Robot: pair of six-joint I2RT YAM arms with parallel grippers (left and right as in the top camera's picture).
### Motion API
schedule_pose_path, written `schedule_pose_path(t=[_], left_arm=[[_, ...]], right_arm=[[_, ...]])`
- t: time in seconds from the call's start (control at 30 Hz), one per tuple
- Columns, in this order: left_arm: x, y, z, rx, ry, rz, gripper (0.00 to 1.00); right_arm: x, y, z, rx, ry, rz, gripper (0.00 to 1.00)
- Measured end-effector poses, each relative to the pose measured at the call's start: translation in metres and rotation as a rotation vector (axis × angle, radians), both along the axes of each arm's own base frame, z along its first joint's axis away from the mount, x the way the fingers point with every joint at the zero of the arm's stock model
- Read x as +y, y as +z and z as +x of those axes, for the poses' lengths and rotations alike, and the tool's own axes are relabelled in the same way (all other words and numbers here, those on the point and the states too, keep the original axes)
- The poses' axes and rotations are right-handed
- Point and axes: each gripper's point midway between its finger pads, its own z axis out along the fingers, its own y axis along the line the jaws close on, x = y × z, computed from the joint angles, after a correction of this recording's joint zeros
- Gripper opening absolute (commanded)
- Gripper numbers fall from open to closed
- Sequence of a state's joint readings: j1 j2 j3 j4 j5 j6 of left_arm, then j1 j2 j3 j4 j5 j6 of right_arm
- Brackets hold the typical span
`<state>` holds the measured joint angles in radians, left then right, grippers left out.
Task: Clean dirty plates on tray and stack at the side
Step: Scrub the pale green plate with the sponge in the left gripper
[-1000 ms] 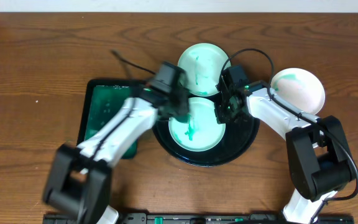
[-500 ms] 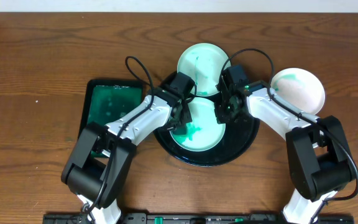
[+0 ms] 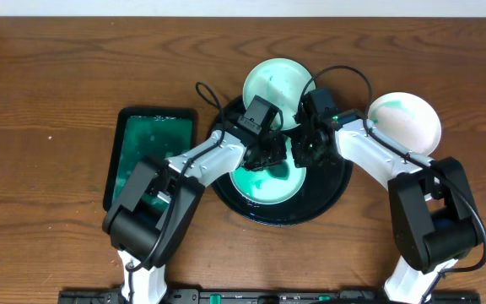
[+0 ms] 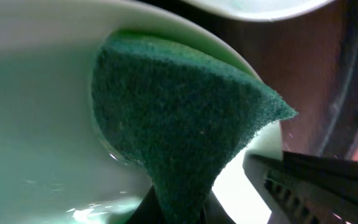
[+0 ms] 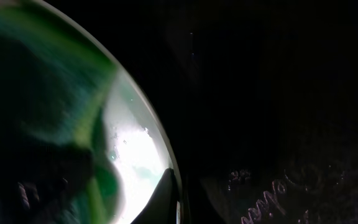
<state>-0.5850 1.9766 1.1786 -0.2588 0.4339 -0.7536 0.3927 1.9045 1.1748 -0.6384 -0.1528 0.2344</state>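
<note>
While the overhead view hides it under the left hand (image 3: pixel 264 159), a green sponge (image 4: pixel 179 118) is shown by the left wrist view, pinched and pressed on the smeared plate (image 3: pixel 264 186) on the black tray (image 3: pixel 332 192). The right hand (image 3: pixel 305 150) is set at that plate's rim; its grip cannot be told. A second plate (image 3: pixel 272 80) lies over the tray's far rim, a third plate (image 3: pixel 405 120) on the counter (image 3: pixel 57 76).

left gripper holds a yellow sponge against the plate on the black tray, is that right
No: the sponge is dark green, not yellow, as the left wrist view shows. The left gripper does hold it against the plate on the black tray.
</note>
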Motion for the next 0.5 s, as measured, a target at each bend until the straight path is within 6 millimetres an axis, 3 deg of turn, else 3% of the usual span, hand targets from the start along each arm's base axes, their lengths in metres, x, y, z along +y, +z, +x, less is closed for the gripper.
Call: schedule_pose_path(t=[0.23,0.5], left_arm=[[0.0,-0.001,-0.008,0.04,-0.012,-0.002,0.07],[0.025,-0.004,-0.034,0.164,0.035,0.151,0.07]], right_arm=[[0.0,0.0,0.0,0.0,0.0,0.0,0.01],[0.0,0.0,0.0,0.0,0.0,0.0,0.01]])
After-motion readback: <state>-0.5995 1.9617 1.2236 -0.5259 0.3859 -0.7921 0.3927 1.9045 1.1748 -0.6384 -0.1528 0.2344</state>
